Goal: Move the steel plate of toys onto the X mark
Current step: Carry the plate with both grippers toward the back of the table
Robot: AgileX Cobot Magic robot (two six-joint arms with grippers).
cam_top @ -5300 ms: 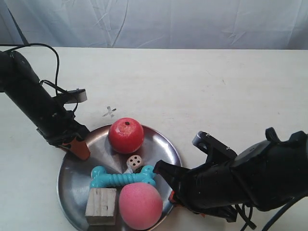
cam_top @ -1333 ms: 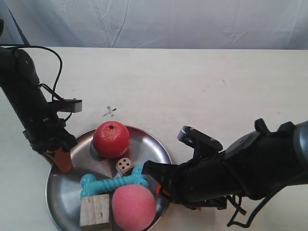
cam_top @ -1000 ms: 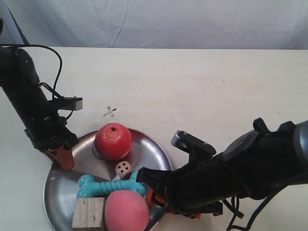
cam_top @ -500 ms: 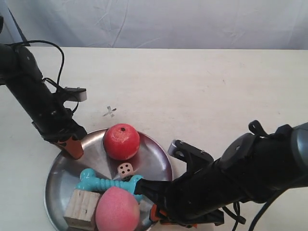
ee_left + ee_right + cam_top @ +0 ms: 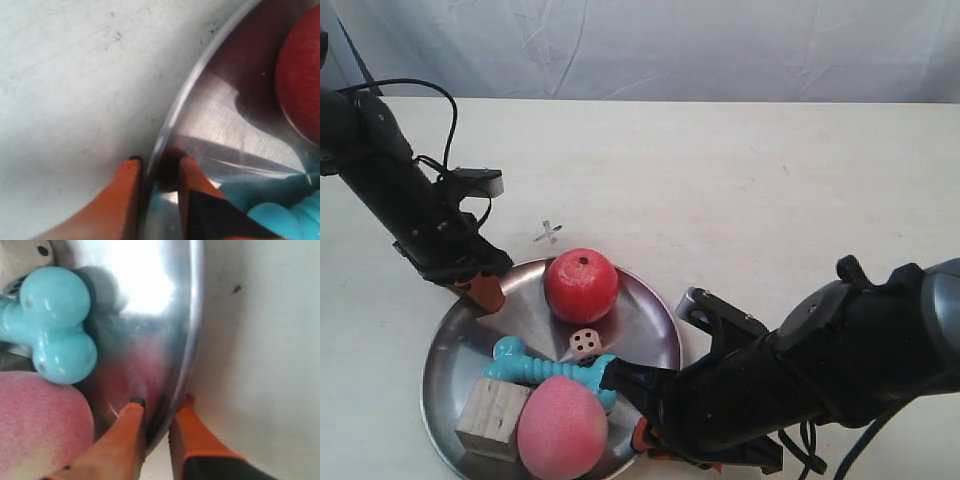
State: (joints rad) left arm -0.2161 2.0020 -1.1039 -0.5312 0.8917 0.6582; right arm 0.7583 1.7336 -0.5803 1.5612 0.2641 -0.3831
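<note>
The steel plate (image 5: 647,322) lies at the table's near left with both grippers pinching its rim. My left gripper (image 5: 483,292) (image 5: 157,162) is shut on the far-left rim (image 5: 200,70), close to the red apple (image 5: 581,285) (image 5: 302,85). My right gripper (image 5: 645,438) (image 5: 161,402) is shut on the near-right rim (image 5: 196,320), beside the pink peach (image 5: 562,433) (image 5: 40,425) and the turquoise bone (image 5: 550,368) (image 5: 57,325). The white die (image 5: 585,343) and the wooden cube (image 5: 493,432) also sit in the plate. The X mark (image 5: 548,233) is on the tabletop just beyond the plate.
The cream tabletop (image 5: 750,190) stretches away to the far side and right, ending at a white cloth backdrop (image 5: 670,45). A black cable (image 5: 448,110) loops over the left arm. The bulky right arm (image 5: 840,370) covers the near right corner.
Over the last second both grippers shifted the plate only slightly. The toys slid about inside; the peach and cube shifted to the left.
</note>
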